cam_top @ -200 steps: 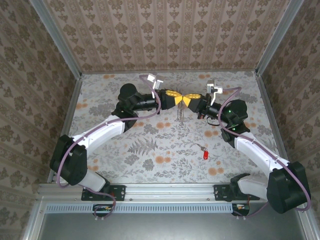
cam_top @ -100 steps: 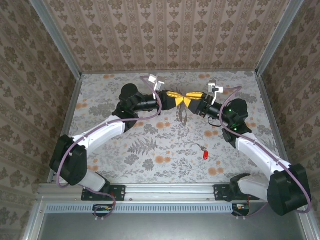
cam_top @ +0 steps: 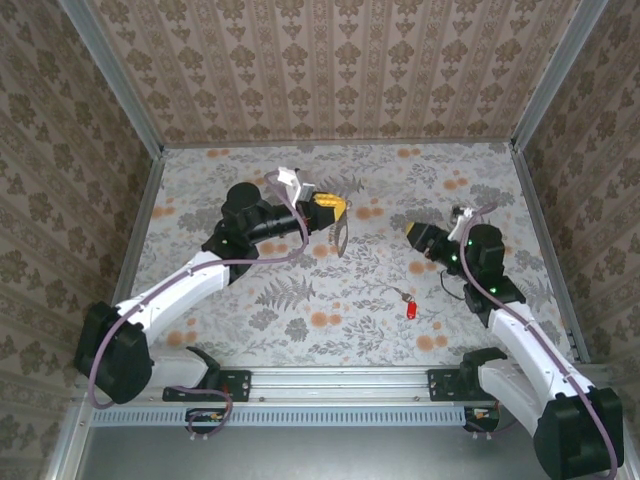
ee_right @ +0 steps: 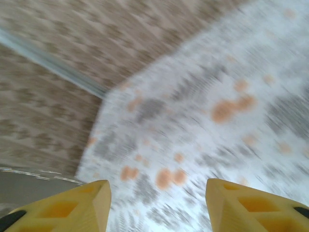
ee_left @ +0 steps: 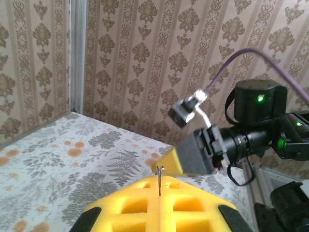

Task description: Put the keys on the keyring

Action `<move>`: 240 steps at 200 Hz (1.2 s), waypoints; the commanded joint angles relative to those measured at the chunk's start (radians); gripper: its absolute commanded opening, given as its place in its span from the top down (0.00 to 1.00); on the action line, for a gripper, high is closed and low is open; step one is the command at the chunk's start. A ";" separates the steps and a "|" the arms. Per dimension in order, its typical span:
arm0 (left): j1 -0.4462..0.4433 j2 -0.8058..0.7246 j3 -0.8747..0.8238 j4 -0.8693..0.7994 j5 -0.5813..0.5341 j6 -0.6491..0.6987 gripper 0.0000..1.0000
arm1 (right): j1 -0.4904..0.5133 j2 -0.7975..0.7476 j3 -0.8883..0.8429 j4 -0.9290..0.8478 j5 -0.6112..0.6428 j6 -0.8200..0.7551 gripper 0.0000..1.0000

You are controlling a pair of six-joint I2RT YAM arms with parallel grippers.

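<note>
The keyring (cam_top: 340,239), a thin brownish loop, hangs from my left gripper (cam_top: 335,209), which is shut on it above the middle of the table. In the left wrist view its metal edge (ee_left: 159,180) sticks up between the closed yellow fingers (ee_left: 193,203). One of the keys (cam_top: 404,299), silvery with a red end, lies on the table between the arms, nearer the right one. My right gripper (cam_top: 415,234) hovers above and just beyond the key, apart from the keyring. Its yellow fingers (ee_right: 87,203) stand open with nothing between them; that view is motion-blurred.
The floral table (cam_top: 300,320) is boxed in by patterned walls (cam_top: 330,70) at the back and both sides, with a metal rail (cam_top: 330,385) along the near edge. The right arm's wrist and camera (ee_left: 251,130) appear at close range in the left wrist view.
The two grippers were together on the keyring at mid-table. The right one has opened, let go and drawn back to the right. The left has swung left with the keyring.
</note>
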 commanded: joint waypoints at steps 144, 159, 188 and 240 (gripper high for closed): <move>0.015 0.046 -0.049 0.136 0.058 0.025 1.00 | 0.182 0.258 -0.044 -0.384 0.339 0.087 0.62; 0.016 0.053 -0.054 0.157 0.068 0.016 1.00 | 0.195 0.255 -0.054 -0.392 0.353 0.098 0.62; 0.019 0.068 -0.060 0.196 0.081 -0.005 1.00 | 0.213 0.248 -0.064 -0.396 0.360 0.110 0.64; 0.032 0.091 -0.086 0.294 0.101 -0.064 1.00 | 0.252 0.288 -0.059 -0.374 0.355 0.121 0.66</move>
